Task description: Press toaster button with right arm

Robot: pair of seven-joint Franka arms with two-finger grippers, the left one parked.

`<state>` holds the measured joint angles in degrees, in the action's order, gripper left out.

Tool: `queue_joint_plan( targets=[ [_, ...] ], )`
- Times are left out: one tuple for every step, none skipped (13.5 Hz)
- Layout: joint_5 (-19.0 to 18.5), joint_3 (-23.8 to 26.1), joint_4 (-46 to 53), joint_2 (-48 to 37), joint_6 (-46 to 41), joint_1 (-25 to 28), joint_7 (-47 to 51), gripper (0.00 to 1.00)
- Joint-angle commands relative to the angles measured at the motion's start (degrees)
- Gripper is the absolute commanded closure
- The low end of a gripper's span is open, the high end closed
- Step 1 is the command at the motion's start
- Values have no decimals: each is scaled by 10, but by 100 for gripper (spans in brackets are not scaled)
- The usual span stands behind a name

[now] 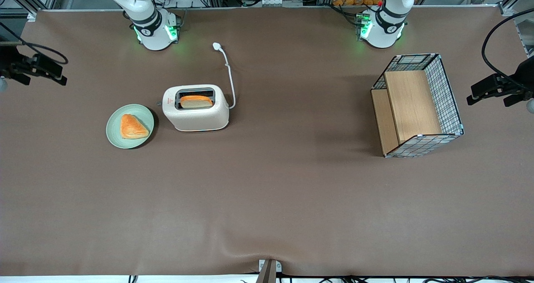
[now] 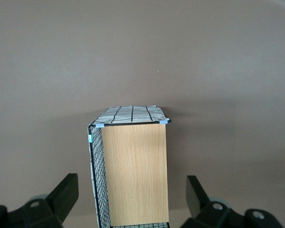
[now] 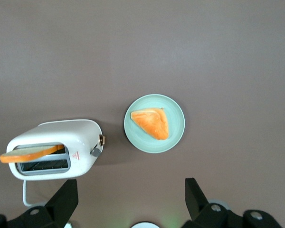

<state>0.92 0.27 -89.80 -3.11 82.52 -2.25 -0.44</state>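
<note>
The cream-white toaster (image 1: 196,115) stands on the brown table with a bread slice (image 1: 196,101) sticking out of its dark slot. The toaster button (image 1: 158,104) is a small grey tab on the narrow end that faces the green plate. In the right wrist view I look down on the toaster (image 3: 61,135), its button (image 3: 95,152) and the slice (image 3: 31,153). My right gripper (image 3: 130,190) hangs high above the table, apart from the toaster and farther from the front camera than it. The gripper is open with nothing between its fingers. It shows at the left edge of the front view.
A green plate (image 1: 114,135) holding a pastry (image 1: 132,127) lies beside the toaster's button end, also seen as the plate (image 3: 176,137). The white cord (image 1: 228,78) runs to a plug (image 1: 217,46). A wire basket (image 1: 446,95) with wooden panels stands toward the parked arm's end.
</note>
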Motion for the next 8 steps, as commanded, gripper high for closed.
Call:
queue_joint_plan(
  targets=[
    [-17,3,11,3,-8,-6,-32,0],
    [-22,3,11,3,-3,-6,-34,0],
    [-24,3,10,3,0,-6,-35,0],
    [-23,3,8,4,9,-6,-35,0],
    [-22,3,5,4,20,-6,-36,0],
    [-22,3,4,5,28,-7,-36,0],
    [-21,3,2,5,32,-7,-36,0],
    [-20,3,1,5,35,-7,-36,0]
  ],
)
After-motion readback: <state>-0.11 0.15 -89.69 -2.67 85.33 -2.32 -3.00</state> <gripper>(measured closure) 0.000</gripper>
